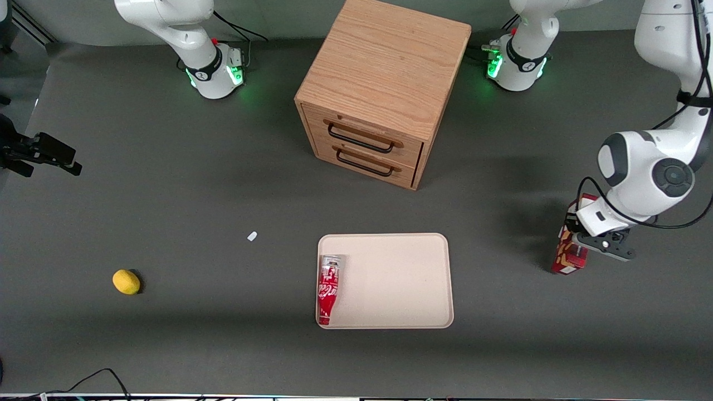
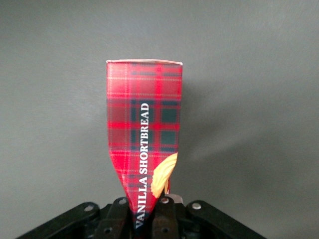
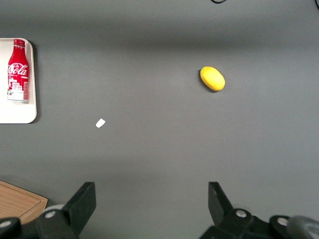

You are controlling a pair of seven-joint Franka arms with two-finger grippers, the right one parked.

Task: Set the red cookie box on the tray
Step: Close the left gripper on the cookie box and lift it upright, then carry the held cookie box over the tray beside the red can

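Black-fingered pincer [image 2: 144, 216] clamped on the slim dark-red tartan cookie box with tan biscuit pictures [image 2: 144, 134], carton walls visibly pinched inward between the fingers, so closed firmly on it. Seen from the front, same pincer [image 1: 591, 239] gripping the upper part of the box [image 1: 569, 257] at the working arm's end of the grey desk [image 1: 167, 211]; whether the box bottom rests on the desk or hangs just above it cannot be told. Grasp judged done, then; carry and set-down left to do, with the box well apart from the flat cream-beige rectangular tray with rounded corners [image 1: 401, 278]. Lying in the tray along the edge toward the parked arm's end, a red cola bottle with a red cap [image 1: 328, 289], leaving most of the tray floor bare on the side nearer the box. Nothing visible on the desk between box and tray. Farther from the front camera than the tray, a light wooden two-drawer cabinet with black handles [image 1: 381, 94], likely clear of a direct sideways carry. Toward the parked arm's end, a small white scrap [image 1: 252, 236] and a yellow lemon-like fruit [image 1: 126, 282], both well out of the way. Main risk judged to be crushing of the soft carton.
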